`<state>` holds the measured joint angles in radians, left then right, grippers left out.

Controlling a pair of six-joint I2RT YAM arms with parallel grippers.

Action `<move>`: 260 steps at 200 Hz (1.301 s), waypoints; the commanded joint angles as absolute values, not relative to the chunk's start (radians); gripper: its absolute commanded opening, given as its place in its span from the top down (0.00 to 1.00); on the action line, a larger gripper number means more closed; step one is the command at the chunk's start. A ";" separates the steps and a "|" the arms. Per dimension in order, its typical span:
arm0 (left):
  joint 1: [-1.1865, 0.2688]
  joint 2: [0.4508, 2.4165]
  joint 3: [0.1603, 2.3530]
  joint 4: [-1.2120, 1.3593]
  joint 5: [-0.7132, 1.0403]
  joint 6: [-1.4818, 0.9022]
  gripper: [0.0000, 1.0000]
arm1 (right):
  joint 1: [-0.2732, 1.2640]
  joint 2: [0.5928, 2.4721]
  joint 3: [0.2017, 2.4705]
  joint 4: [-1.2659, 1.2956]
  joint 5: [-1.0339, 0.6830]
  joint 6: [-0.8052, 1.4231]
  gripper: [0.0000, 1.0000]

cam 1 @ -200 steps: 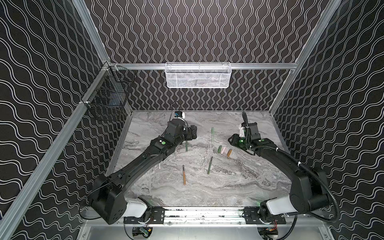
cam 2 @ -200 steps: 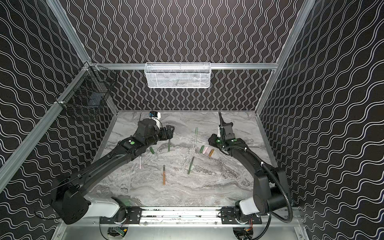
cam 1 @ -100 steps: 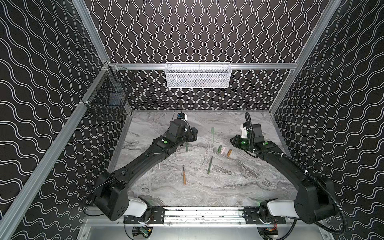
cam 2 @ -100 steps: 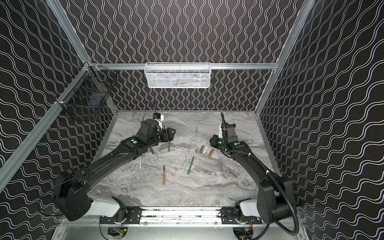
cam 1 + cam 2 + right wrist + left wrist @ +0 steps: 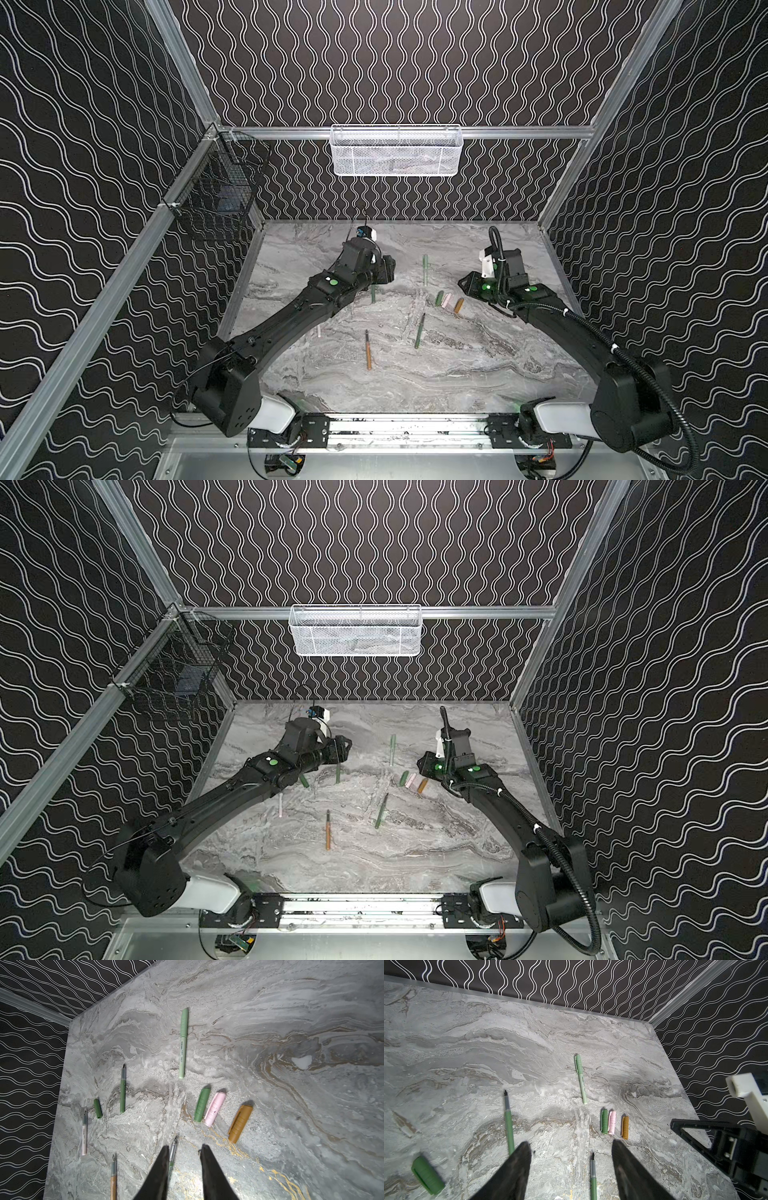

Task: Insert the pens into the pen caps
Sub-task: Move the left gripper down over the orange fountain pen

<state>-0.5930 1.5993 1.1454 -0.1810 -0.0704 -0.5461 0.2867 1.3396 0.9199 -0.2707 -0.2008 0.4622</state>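
Desk: What's changed in the last second?

Me: Very little. The left tool (image 5: 570, 1142) and the right tool (image 5: 185, 1146) have barely travelled, though each has drawn its jaws in somewhat. Nothing on the tabletop (image 5: 478, 374) has shifted, so no further pen has been capped.

Desk: And the tools now?

Me: The left tool stands well open with nothing between its jaws. The right tool shows a narrower gap and is also empty.

Desk: Where's the work?

Me: A green pen (image 5: 373, 293) lies under the left tool, off to one side of the jaws rather than centred. A green cap (image 5: 427, 1175) lies near it, on the side away from the right tool. I'd judge I'm lining up that pair — the grab hasn't begun. Just ahead of the right tool, a second green cap (image 5: 202, 1105) and a pink cap (image 5: 215, 1109) sit side by side, with an orange cap (image 5: 240, 1124) a little apart.

Desk: Count it for me.

Me: Five pens. The pale pen (image 5: 182, 1043), between the two tools, already wears its cap, so one of five is done. Four are bare: the green pen, a second green pen (image 5: 419, 334) and an orange pen (image 5: 368, 351) lying further back from both tools, and a pinkish pen (image 5: 84, 1138) well behind the left tool. Four loose caps — two green, one pink, one orange.
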 commanded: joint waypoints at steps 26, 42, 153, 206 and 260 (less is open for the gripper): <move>-0.592 1.645 1.172 -0.184 -0.043 -0.558 0.36 | 0.290 1.341 0.902 -0.285 -0.154 0.454 0.71; -0.591 1.658 1.184 -0.199 -0.039 -0.560 0.37 | 0.290 1.345 0.886 -0.275 -0.160 0.456 0.71; -0.605 1.491 1.060 -0.524 -0.117 -0.617 0.43 | 0.292 1.298 0.815 -0.235 -0.097 0.431 0.70; -0.786 1.437 0.867 -0.698 -0.128 -0.723 0.46 | 0.292 1.247 0.769 -0.193 -0.100 0.443 0.67; -0.861 1.564 0.800 -0.611 -0.118 -0.774 0.53 | 0.295 1.203 0.747 -0.186 -0.103 0.446 0.65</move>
<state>-0.8429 1.5097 0.7982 -0.6693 -0.1219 -0.7376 0.2920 1.2190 0.7540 -0.2188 -0.1032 0.4362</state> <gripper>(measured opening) 0.463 0.346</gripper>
